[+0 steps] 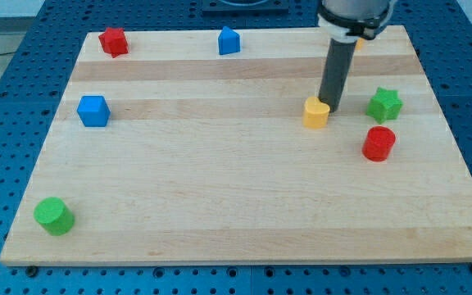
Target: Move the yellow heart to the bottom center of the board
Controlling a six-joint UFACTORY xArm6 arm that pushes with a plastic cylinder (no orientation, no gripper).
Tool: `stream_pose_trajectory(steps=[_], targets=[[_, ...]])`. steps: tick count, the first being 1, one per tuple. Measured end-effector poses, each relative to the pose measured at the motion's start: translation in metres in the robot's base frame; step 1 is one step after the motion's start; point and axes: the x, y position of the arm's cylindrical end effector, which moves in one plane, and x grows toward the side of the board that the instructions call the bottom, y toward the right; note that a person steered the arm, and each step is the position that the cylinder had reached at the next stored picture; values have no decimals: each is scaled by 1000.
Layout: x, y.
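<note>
The yellow heart lies on the wooden board at the view's right of centre, in the upper half. My tip stands right behind it, at its upper right edge, touching or almost touching it. The dark rod rises from there to the arm's head at the view's top.
A green star and a red cylinder lie to the right of the heart. A blue cube sits at the left, a green cylinder at the bottom left. A red block and a blue block lie along the top.
</note>
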Motion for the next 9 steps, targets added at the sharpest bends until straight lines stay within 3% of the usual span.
stream_pose_trajectory(steps=[3,6,9], targets=[[53,-55],[44,-93],[101,-107]])
